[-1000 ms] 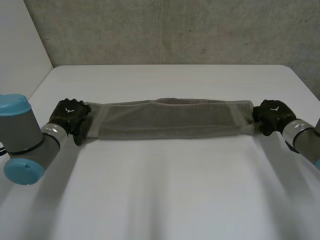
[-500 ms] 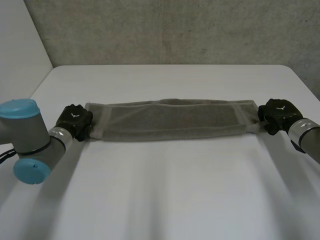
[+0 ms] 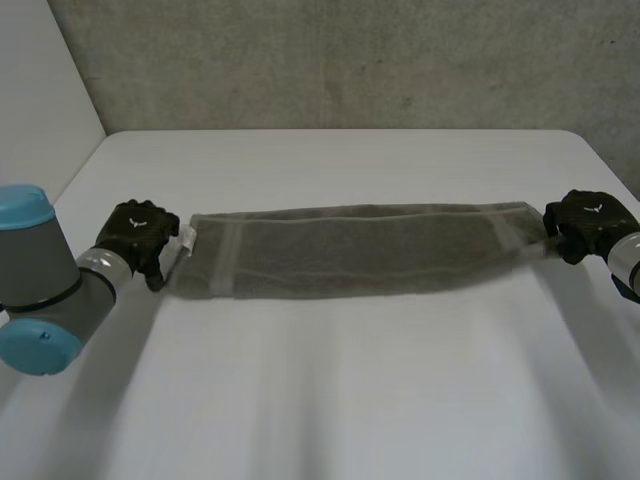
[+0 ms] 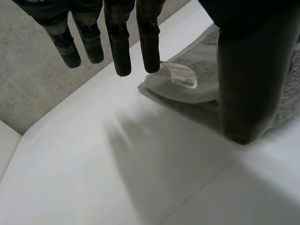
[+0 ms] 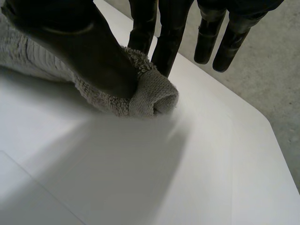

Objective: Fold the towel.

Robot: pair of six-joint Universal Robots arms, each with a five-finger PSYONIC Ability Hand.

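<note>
One grey towel (image 3: 360, 250) is lying as a long folded strip across the white worktop (image 3: 340, 400), reaching between the two hands. The right hand (image 3: 592, 222) is pinching the towel's right end between thumb and fingers. The left hand (image 3: 138, 235) is hanging released just beside the left end, its fingers (image 4: 121, 47) pointing mostly sideways near the towel's white tag (image 4: 178, 75).

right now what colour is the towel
The towel is a plain grey-brown with no printed pattern. The head view shows it best.
</note>
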